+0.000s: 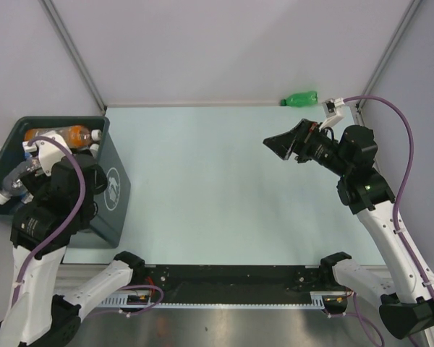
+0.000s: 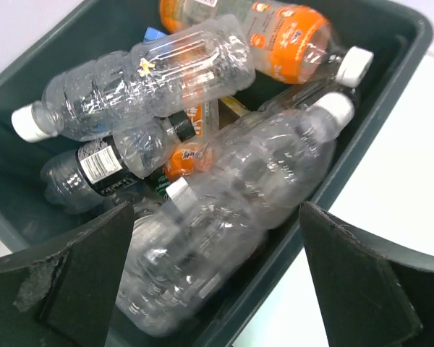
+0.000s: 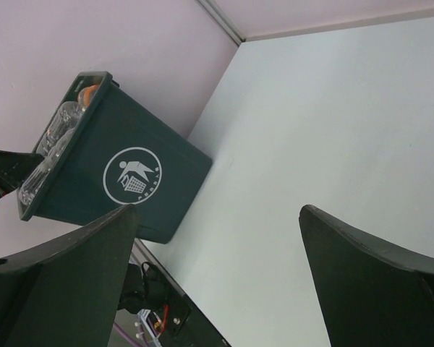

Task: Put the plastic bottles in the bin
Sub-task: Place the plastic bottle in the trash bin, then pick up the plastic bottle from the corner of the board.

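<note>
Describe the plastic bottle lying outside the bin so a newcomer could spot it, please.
Follow the pale table's far edge to its right corner. A green plastic bottle lies there on its side. Every other bottle sits in the dark grey-green tub.

Built as two units, left arm (image 1: 50,210) and right arm (image 1: 365,191), from white moulded links joined by black cylindrical joint housings. Routed along each with a purple cable (image 1: 369,97), looped clear of the links. Marked by a small green indicator light (image 1: 367,189) on the right arm. Fitted at right gripper (image 3: 217,210) and left gripper (image 2: 215,208) with matte black wedge-shaped fingers (image 3: 376,282); scuffed grey on one left finger (image 2: 30,289). Anchored on black bases (image 1: 127,263).
</note>
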Tool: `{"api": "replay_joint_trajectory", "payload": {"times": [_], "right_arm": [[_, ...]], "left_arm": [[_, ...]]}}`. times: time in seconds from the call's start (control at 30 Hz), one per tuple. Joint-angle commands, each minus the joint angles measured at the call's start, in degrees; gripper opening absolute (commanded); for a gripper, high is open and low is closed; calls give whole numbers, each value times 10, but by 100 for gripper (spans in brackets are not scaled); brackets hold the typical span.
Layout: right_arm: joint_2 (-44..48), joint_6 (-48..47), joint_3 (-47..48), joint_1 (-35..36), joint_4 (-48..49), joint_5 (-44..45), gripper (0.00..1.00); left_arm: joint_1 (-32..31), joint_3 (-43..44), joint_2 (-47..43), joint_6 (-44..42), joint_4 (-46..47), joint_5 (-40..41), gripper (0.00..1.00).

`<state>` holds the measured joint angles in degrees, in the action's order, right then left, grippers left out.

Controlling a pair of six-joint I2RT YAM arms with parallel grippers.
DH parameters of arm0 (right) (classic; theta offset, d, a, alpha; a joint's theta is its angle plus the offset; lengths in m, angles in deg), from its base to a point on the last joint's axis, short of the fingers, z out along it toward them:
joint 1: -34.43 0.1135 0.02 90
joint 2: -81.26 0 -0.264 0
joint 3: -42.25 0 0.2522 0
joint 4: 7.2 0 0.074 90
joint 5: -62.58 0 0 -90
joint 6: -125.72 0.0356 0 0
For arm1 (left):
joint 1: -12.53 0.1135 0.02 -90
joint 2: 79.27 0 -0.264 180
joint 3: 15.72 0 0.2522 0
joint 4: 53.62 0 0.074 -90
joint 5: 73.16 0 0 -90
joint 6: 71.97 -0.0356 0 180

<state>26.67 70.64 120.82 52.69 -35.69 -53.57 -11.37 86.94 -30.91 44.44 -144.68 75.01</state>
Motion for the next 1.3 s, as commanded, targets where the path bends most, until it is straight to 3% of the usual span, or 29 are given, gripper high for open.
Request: {"api": "replay_joint_trajectory", "payload": {"times": [0.0,0.23,0.57,0.87,1.07,1.27], "right_arm": [[3,-5,5,-2,-1,19,100],[-2,-7,4,-9,-48,100,100],[-75,18,4,-85,-59,179,100],[-220,64,5,-163,64,196,99],[-358,96,6,-196,212,220,100],[-508,67,52,-202,360,298,100]], "left_arm": [[3,44,13,-54,13,-24,100],[2,87,45,-112,88,-95,100],[2,74,84,-164,221,-323,100],[2,-30,85,-166,359,-503,100],[2,-83,103,-148,406,-564,100],[2,-134,130,-135,456,-652,100]]}}
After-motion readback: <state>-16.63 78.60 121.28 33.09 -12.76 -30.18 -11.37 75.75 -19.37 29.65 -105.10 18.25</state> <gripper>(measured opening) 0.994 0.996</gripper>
